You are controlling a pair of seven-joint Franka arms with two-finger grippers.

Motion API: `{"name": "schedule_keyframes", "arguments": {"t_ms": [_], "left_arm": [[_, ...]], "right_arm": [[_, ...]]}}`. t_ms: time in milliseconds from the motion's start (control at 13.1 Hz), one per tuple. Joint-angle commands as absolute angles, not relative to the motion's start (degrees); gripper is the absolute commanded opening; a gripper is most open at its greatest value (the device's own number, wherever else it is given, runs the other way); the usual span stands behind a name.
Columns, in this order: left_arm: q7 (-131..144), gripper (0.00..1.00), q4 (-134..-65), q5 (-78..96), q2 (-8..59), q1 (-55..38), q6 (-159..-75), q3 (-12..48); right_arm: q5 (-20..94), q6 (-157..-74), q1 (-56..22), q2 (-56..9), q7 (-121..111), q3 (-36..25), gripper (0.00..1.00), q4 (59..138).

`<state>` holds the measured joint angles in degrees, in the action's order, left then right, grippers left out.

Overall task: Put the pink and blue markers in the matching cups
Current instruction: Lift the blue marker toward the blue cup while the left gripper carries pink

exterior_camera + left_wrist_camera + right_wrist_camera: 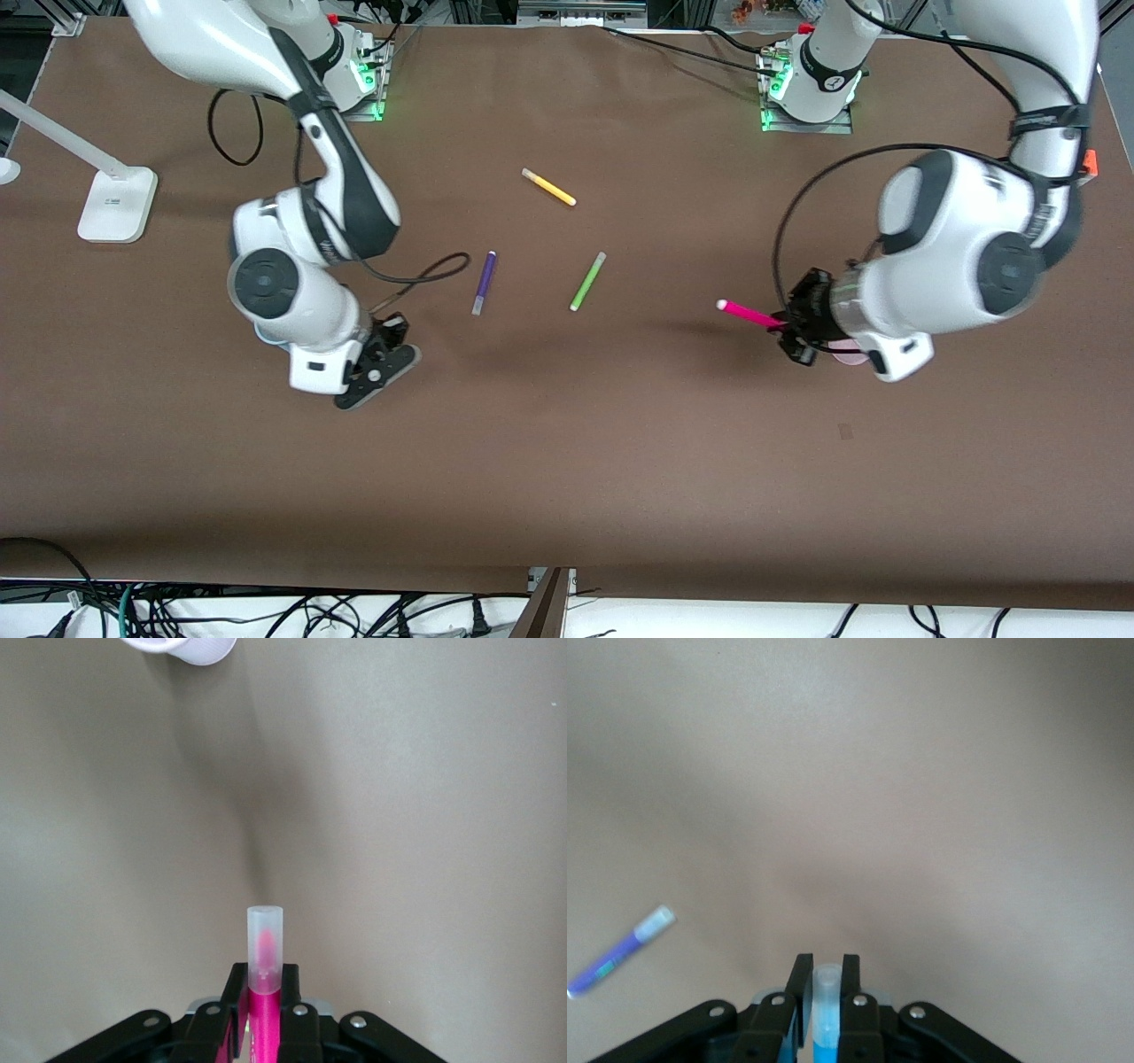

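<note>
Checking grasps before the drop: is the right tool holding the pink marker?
No. The right tool is shut on the blue marker; the pink marker sits in the left tool.

Green marker (587, 281) mid-surface (567, 461); purple marker (484, 282) beside it toward right arm's end; yellow marker (548, 187) farther from camera; white lamp base (116, 205) well apart.

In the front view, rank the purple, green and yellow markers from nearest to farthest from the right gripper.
From the right gripper, which holds the blue marker:
1. Purple marker, closest, mid-table.
2. Green marker, beside the purple one, toward the left arm's end.
3. Yellow marker, nearest the bases.
</note>
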<state>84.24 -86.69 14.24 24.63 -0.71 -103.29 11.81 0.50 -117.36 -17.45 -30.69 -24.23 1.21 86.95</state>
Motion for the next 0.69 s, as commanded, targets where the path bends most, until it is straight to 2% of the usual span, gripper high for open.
{"name": "schedule_keyframes", "arguments": {"t_ms": [0,382,611], "left_arm": [[76.76,0.0,-90.52,22.73,24.26,4.99,-103.36,12.74],[63.58,0.0,-92.9,26.63,24.78,13.69,-96.87,12.66],[54.52,0.0,-95.18,26.63,26.27,18.53,-95.8,12.66]], "right_arm": [[5.42,-113.83,-14.69,-27.6,-36.86,1.49,0.04,87.1],[20.02,-109.96,-7.13,-26.81,-65.79,1.32,0.04,87.54],[25.12,-107.59,-3.7,-26.81,-76.87,1.32,0.04,89.2]]}}
